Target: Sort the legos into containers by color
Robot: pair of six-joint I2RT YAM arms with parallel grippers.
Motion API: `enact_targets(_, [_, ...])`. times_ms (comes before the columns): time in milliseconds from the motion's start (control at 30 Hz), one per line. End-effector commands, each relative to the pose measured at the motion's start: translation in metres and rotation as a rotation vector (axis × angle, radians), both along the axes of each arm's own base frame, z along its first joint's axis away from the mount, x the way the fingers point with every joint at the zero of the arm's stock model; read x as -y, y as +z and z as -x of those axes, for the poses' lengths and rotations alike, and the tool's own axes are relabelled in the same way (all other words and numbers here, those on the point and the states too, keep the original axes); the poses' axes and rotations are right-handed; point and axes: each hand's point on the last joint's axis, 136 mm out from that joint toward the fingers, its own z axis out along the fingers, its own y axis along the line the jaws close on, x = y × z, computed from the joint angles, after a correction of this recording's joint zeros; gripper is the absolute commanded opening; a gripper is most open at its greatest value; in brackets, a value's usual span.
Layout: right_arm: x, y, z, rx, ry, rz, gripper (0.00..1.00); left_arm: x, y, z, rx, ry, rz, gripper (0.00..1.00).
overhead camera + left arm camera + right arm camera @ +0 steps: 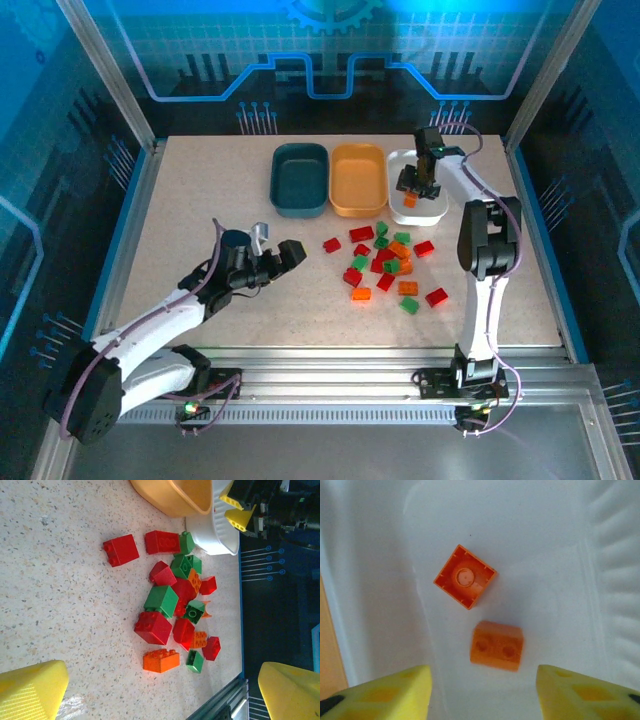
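**A:** Where is the right gripper (418, 185)?

**B:** It hangs over the white rounded plastic tray (432, 213) at the far right of the speckled counter (200, 200). Its jaws are wide apart and empty. Two small orange plastic bricks lie on the tray floor beneath it.

**A:** A drop-off, I'd judge. How should it be done well?

**B:** Rise straight up until the fingers clear the rim. Then swing nearer, to the pile of red, orange and green plastic bricks (385, 262). A low sideways move could clip the wall and shove the tray.

**A:** How do the two lie?

**B:** The square orange brick (465, 576) is upside down, hollow upward, turned corner-on like a diamond. The oblong orange brick (496, 646) has its long axis running left-right across the wrist view, slightly tilted.

**A:** And the left gripper (277, 245)?

**B:** It is open too and holds nothing, hovering left of the pile.
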Motion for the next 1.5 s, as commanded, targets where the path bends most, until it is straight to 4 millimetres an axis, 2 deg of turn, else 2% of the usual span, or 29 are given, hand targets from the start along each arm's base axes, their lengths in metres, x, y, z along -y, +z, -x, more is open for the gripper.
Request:
enact_targets(0, [-0.007, 0.054, 0.001, 0.083, 0.026, -0.061, 0.65, 0.001, 0.005, 0.007, 0.017, -0.046, -0.016, 0.99])
enact_targets(100, [0.001, 0.085, 0.024, 0.152, -0.004, -0.031, 0.67, 0.004, 0.009, 0.005, 0.031, -0.062, -0.009, 0.99])
enact_targets(133, [0.004, 0.092, 0.038, 0.172, -0.022, -0.007, 0.67, 0.006, 0.010, 0.004, 0.037, -0.068, -0.002, 0.99])
enact_targets(200, [0.015, 0.093, 0.071, 0.192, -0.086, 0.032, 0.67, 0.011, 0.008, 0.003, 0.038, -0.078, 0.003, 0.99])
enact_targets(300, [0.022, 0.075, 0.126, 0.210, -0.179, -0.005, 0.70, 0.025, -0.002, 0.004, 0.030, -0.108, -0.005, 0.99])
enact_targets(333, [0.020, 0.058, 0.148, 0.192, -0.195, -0.033, 0.72, 0.032, -0.007, 0.005, 0.023, -0.126, -0.003, 0.99])
enact_targets(433, [0.003, 0.033, 0.186, 0.153, -0.217, -0.188, 0.82, 0.054, -0.017, 0.010, -0.001, -0.183, 0.005, 0.99])
enact_targets(500, [-0.002, 0.029, 0.197, 0.133, -0.226, -0.224, 0.83, 0.066, -0.022, 0.012, -0.013, -0.216, 0.004, 0.99])
enact_targets(667, [0.021, 0.014, 0.203, 0.098, -0.332, -0.141, 0.86, 0.080, -0.028, 0.016, -0.019, -0.240, 0.022, 0.99])
enact_targets(833, [0.021, -0.002, 0.177, 0.068, -0.391, -0.159, 0.86, 0.079, -0.027, 0.018, -0.010, -0.237, 0.017, 0.99])
enact_targets(867, [0.021, -0.010, 0.176, 0.041, -0.400, -0.149, 0.85, 0.078, -0.026, 0.019, -0.012, -0.240, 0.011, 0.99])
enact_targets(900, [0.022, -0.006, 0.166, 0.041, -0.413, -0.140, 0.84, 0.077, -0.024, 0.019, -0.008, -0.244, 0.003, 0.99])
enact_targets(1100, [0.028, -0.035, 0.157, -0.009, -0.456, -0.102, 0.79, 0.062, -0.017, 0.025, 0.022, -0.218, -0.040, 0.99])
enact_targets(1200, [0.030, -0.044, 0.153, -0.005, -0.461, -0.096, 0.76, 0.058, -0.014, 0.027, 0.036, -0.210, -0.042, 0.99])
enact_targets(1467, [0.038, -0.058, 0.155, -0.024, -0.466, -0.048, 0.65, 0.057, -0.012, 0.027, 0.042, -0.211, -0.054, 0.99])
